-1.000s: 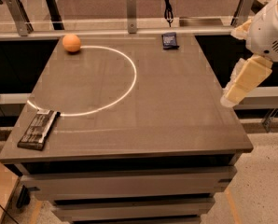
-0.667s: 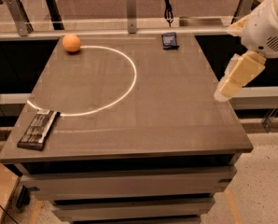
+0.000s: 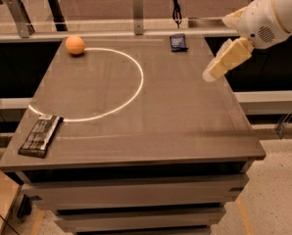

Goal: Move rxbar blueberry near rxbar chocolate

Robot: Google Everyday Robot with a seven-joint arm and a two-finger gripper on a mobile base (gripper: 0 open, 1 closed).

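The rxbar blueberry [image 3: 178, 42], a small navy-blue wrapper, lies flat at the far edge of the table, right of centre. The rxbar chocolate [image 3: 40, 135], a black-brown wrapper with pale lettering, lies at the near left corner. My gripper [image 3: 212, 73] hangs on the white arm above the table's right edge. It is well to the right of and nearer than the blueberry bar, holding nothing.
An orange ball [image 3: 75, 45] sits at the far left of the grey table [image 3: 160, 116]. A white arc is drawn on the tabletop. A metal rail with posts [image 3: 137, 6] runs behind the far edge. Drawers sit below the front edge.
My arm and gripper have moved left and toward the far side, from beside the table's right edge to over it. The bars and the ball have not moved.
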